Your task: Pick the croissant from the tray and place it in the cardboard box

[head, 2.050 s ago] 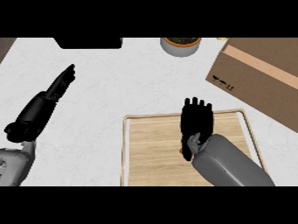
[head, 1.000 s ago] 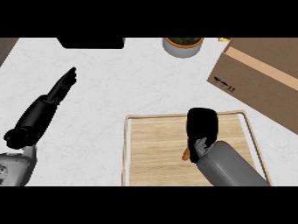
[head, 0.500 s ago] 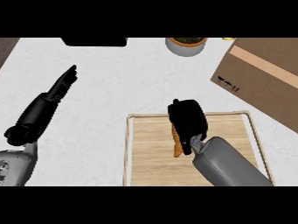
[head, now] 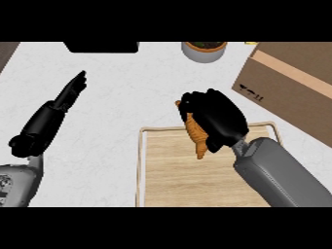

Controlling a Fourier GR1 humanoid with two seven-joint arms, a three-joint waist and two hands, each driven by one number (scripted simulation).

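Wooden rimmed tray (head: 170, 181) sits below your black right hand (head: 219, 118), curled round the golden-brown croissant (head: 195, 132) above its far edge; brown cardboard box (head: 302, 87) right; left hand (head: 66, 95) straight-fingered over white marbled counter (head: 125, 87).

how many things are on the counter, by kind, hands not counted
wooden tray: 1
cardboard box: 1
grey pot: 1
black object at the far edge: 1
total: 4
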